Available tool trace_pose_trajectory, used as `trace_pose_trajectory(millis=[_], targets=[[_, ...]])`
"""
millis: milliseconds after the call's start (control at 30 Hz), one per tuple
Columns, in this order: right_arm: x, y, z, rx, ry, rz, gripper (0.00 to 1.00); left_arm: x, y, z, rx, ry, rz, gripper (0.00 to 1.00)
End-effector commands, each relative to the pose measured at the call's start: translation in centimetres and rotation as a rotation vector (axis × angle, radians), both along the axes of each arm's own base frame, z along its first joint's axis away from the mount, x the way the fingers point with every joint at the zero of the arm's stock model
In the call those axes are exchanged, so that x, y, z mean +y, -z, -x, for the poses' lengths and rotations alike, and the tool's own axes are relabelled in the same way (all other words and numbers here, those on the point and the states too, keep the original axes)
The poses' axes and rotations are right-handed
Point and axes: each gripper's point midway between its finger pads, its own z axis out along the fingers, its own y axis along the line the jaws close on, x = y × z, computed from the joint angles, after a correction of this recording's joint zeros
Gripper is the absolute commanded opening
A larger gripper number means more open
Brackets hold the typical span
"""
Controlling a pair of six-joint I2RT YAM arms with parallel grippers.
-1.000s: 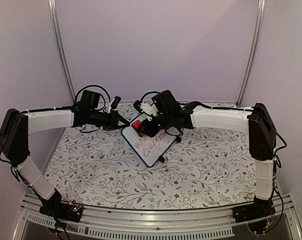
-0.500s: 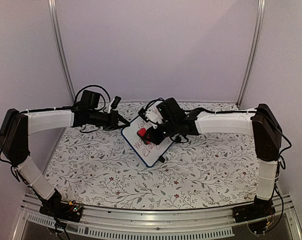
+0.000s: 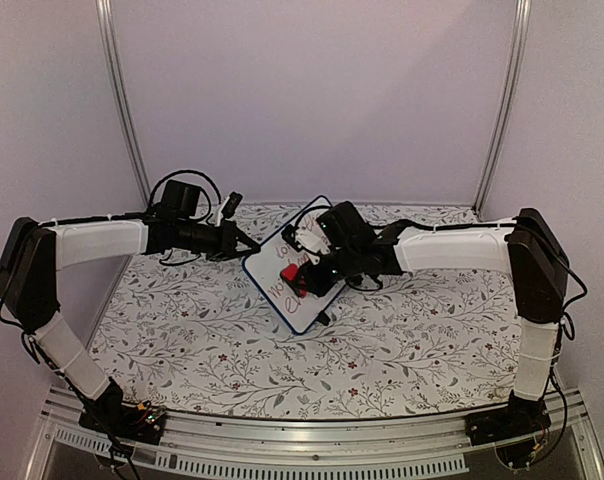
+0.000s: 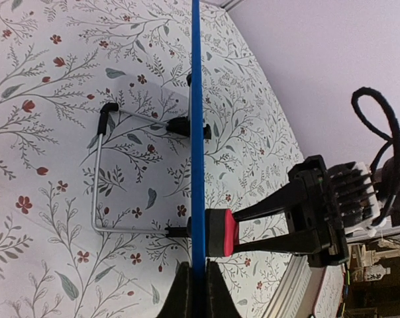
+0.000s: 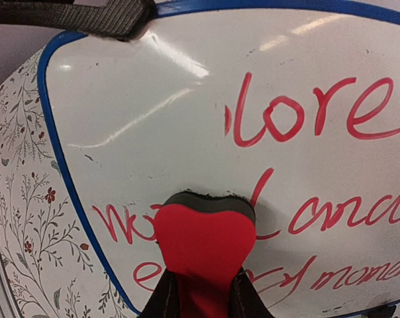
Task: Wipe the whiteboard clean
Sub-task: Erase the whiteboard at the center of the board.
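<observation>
Sliding nearer and slightly rightward across the last second, the red eraser (image 3: 293,274) has travelled from the board's far-left corner to about its middle, and the right forearm has dropped with it.

On the left, the left gripper (image 3: 244,246) reaches in almost level from a long, outstretched arm. Its fingers are closed tight on the left edge of the whiteboard (image 3: 274,260), steadying it. The board stands tilted on its wire stand (image 4: 97,179) on the floral cloth (image 3: 382,330), between the two grippers at mid-table. The left wrist view sees it edge-on as a thin blue line.

To the right, the right gripper (image 5: 203,301) is clamped on the eraser, whose dark felt face presses flat against the board's writing side. That arm comes in from the right with its wrist bent toward the board.

Wiping looks to be under way but far from done. The upper-left patch is clean, but red writing remains to the right of the eraser and below it. Next, the eraser probably needs firm, overlapping strokes rightward and toward the near edge. Meanwhile the left grip must resist the push so the board neither slides nor tips.
</observation>
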Motion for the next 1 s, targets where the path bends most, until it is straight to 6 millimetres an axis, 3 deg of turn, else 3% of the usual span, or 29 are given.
trace_pose_trajectory(millis=[0,400,633,767,967], targets=[[0.0,-0.7,-1.1,-0.01,0.036,0.012,0.14,-1.2,0.1,0.9,-0.004,0.054,0.012,0.0],[2.6,-3.5,-4.7,-0.064,0.069,-0.028,0.13,-1.2,-0.1,1.0,-0.005,0.06,0.017,0.0],[2.0,-2.0,-4.6,-0.043,0.074,0.002,0.13,-1.3,-0.3,1.1,-0.007,0.062,0.02,0.0],[0.6,0.0,-3.6,-0.012,0.076,0.042,0.13,-1.3,-0.3,1.1,-0.008,0.064,0.021,0.0],[-1.1,0.8,-2.0,0.03,0.092,0.039,0.13,-1.3,-0.4,1.2,-0.01,0.065,0.023,0.0]])
